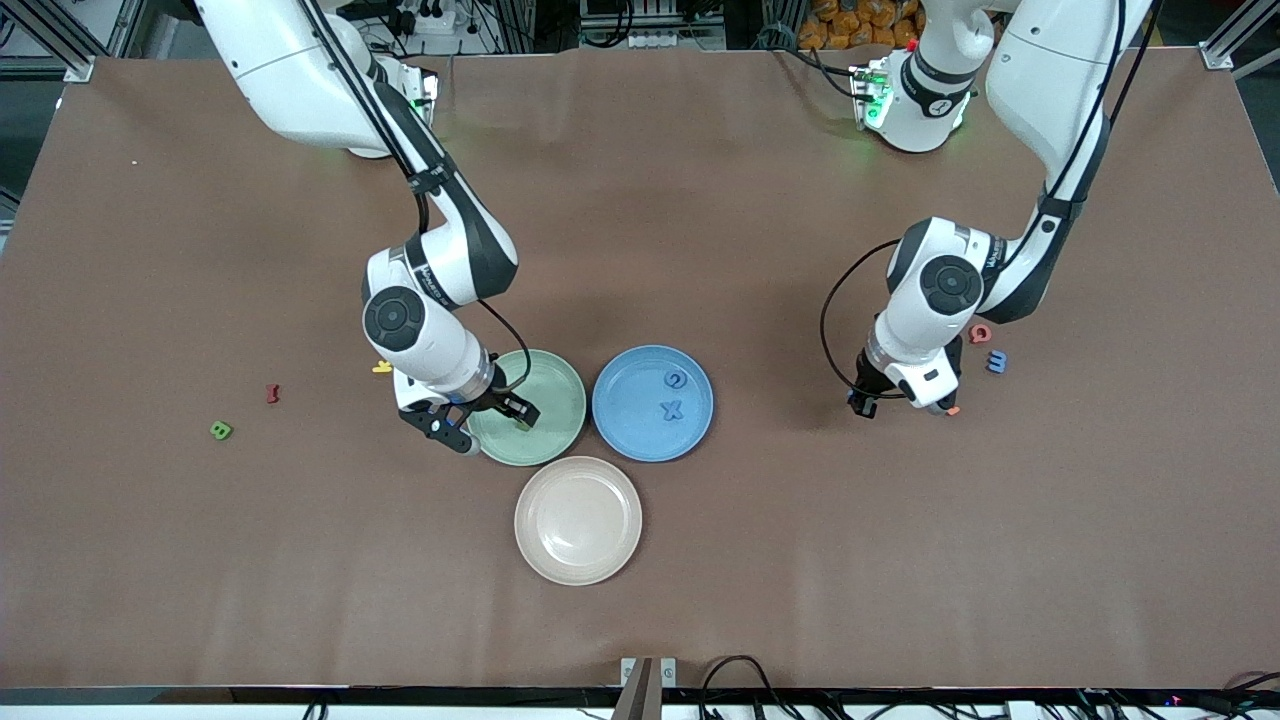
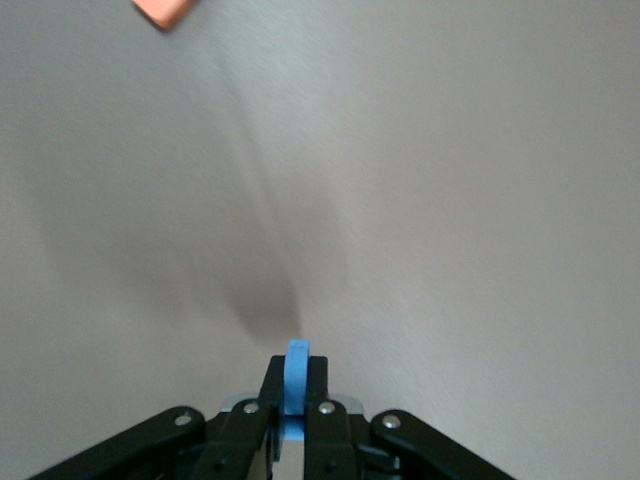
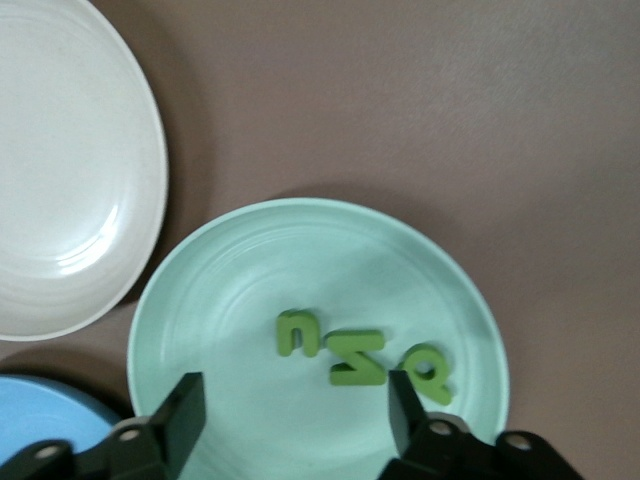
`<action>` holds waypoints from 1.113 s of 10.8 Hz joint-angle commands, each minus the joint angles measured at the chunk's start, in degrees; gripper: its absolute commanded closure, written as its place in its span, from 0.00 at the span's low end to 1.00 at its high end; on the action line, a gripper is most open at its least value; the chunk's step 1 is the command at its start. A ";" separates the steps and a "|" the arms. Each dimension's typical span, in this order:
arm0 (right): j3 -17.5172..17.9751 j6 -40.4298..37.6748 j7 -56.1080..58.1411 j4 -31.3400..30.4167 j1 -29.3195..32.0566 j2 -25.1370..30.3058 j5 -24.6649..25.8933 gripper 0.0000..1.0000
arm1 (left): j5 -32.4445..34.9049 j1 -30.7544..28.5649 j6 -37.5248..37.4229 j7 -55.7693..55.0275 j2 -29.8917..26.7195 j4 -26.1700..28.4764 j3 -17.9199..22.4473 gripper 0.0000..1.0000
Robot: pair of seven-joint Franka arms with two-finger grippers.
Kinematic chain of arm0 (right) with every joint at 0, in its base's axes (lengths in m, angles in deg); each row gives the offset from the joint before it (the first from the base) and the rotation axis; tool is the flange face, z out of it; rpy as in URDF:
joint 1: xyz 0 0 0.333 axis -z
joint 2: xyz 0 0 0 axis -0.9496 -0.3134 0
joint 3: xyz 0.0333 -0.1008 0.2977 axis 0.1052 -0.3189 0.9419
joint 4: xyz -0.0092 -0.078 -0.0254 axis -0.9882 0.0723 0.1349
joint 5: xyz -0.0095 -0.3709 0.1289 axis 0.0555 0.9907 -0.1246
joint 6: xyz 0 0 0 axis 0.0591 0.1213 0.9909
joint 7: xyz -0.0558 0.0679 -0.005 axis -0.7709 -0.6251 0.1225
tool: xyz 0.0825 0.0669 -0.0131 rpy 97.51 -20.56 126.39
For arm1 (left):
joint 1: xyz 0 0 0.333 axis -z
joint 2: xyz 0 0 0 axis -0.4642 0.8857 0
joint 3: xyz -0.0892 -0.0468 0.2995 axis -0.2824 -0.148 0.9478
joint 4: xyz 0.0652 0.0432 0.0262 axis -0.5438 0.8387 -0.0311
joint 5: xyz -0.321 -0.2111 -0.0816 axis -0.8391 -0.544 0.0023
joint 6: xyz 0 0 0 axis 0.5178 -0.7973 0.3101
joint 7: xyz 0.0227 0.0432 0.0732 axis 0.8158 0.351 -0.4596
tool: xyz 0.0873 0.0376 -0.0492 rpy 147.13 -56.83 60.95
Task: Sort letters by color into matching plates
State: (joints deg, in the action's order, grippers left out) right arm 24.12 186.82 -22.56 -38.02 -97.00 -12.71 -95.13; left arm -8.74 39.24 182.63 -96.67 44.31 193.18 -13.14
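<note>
Three green letters (image 3: 360,355) already sit in the green plate (image 1: 560,385), and the right gripper (image 1: 483,417) hangs over that plate's edge with its jaws spread wide and nothing between them, so that drop-off looks done. One green letter (image 1: 221,430) is left out toward the right arm's end of the desk, near a dark red one (image 1: 272,394).

The blue plate (image 1: 620,420) holds two blue letters (image 1: 675,395). The left gripper (image 2: 294,418) has its jaws pinched tight on a blue letter (image 2: 297,375), over bare desk toward the left arm's end. Another blue letter (image 1: 996,362) lies on the desk close by, beside a red one (image 1: 980,333).

My read: the left arm is mid-carry, and next it needs to swing across to the blue plate and let go over its middle. The right arm would then go for the stray green letter.

The cream plate (image 1: 578,520) is empty, nearest the front edge. Printing on the arms' wrists is too small to read.
</note>
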 commanded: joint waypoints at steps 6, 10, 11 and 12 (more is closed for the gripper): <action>-1.57 -4.98 24.80 0.85 12.76 1.57 -0.42 0.00 | -2.62 10.20 -1.20 -1.96 3.37 -8.87 -0.27 1.00; -2.45 -7.17 33.08 0.59 19.01 1.74 1.25 0.00 | -2.62 13.64 -1.72 -3.90 5.39 -13.71 -0.18 1.00; -2.54 -7.26 34.40 0.59 20.59 1.74 1.25 0.00 | -2.62 14.95 -1.72 -3.99 5.83 -14.85 -0.18 1.00; -2.45 -7.26 34.94 0.41 22.52 1.74 1.43 0.00 | -2.54 16.01 -1.72 -3.91 6.35 -16.86 -0.18 1.00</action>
State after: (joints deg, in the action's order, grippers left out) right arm 21.02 180.55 10.37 -36.84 -78.27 -12.18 -94.82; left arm -10.13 52.62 182.29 -100.07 49.07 180.93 -13.72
